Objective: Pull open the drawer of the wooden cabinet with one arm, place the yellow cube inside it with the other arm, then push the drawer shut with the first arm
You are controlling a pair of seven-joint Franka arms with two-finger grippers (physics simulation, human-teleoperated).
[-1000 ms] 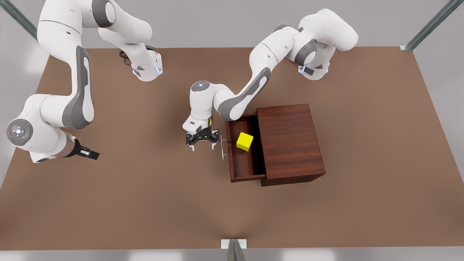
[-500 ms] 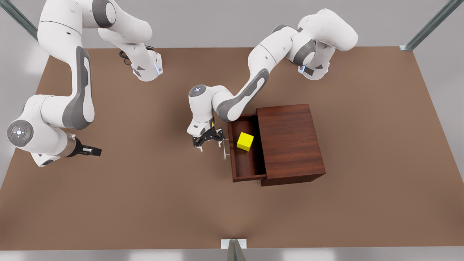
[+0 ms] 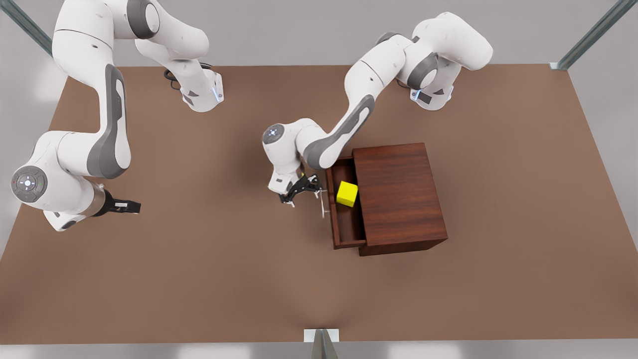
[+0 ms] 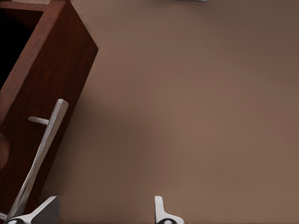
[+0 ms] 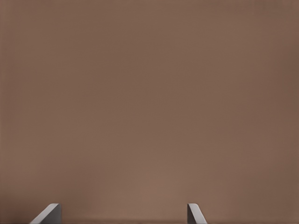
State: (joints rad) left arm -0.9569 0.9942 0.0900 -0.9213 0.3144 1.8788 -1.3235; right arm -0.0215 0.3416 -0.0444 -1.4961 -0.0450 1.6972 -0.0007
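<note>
The wooden cabinet (image 3: pixel 398 194) stands right of the table's middle in the front view. Its drawer (image 3: pixel 349 227) is partly out toward the front view's left, with the yellow cube (image 3: pixel 347 194) lying inside near the cabinet's mouth. My left gripper (image 3: pixel 304 192) is open and pressed against the drawer's silver handle (image 3: pixel 324 202) from outside. The left wrist view has that handle (image 4: pixel 42 154) slanting across the drawer front (image 4: pixel 51 79), one fingertip (image 4: pixel 46 207) touching its end, and the left gripper (image 4: pixel 103 212) open. My right gripper (image 3: pixel 129 206) waits open at the front view's far left; the right gripper (image 5: pixel 121 214) faces bare table.
The brown table (image 3: pixel 224 279) stretches wide around the cabinet. Both arm bases (image 3: pixel 202 94) stand at the far edge. A metal bracket (image 3: pixel 321 336) sits at the near edge.
The drawer has slid toward the cabinet, carrying the yellow cube along, with my left gripper moving to the front view's right against the handle. The right arm barely moved.
</note>
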